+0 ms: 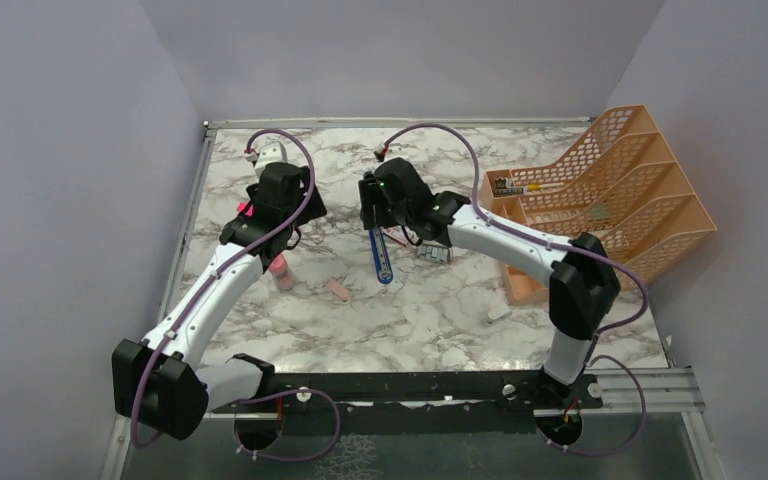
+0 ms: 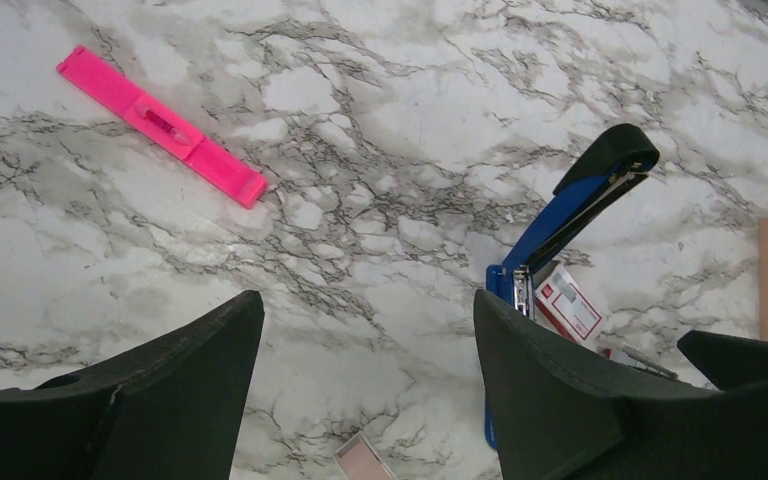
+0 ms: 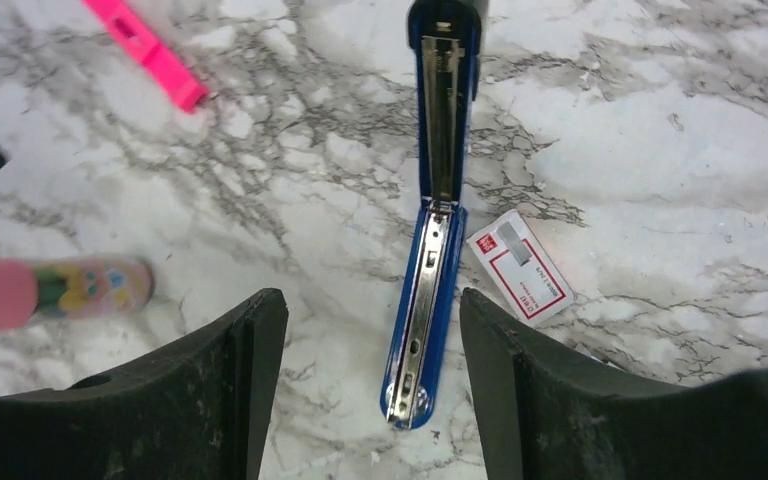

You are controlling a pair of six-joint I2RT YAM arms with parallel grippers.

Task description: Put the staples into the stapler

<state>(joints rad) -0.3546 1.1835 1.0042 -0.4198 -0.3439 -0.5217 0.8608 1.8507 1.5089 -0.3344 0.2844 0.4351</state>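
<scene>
Plainly, the right gripper (image 3: 370,300) hangs partly open and empty above the stapler (image 3: 425,300), unfolded mid-surface with its top arm up, the staples box (image 3: 520,265) just right of it; the left gripper (image 2: 365,297), also open, holds nothing.

You have the stapler (image 3: 430,300) lying open, its top arm sticking up, near the middle of the table (image 1: 410,330), with the staple box (image 3: 519,279) just beside it on its right and the eraser (image 1: 338,290) to its left, by its near end. Farther left lies a pink-capped bottle, and a flat strip (image 2: 160,125) lies well apart from the stapler, also off to its left. The slotted file rack (image 1: 610,200) sits at the table's right edge, with a small cap-like piece (image 1: 498,313) just in front of its near corner.
</scene>
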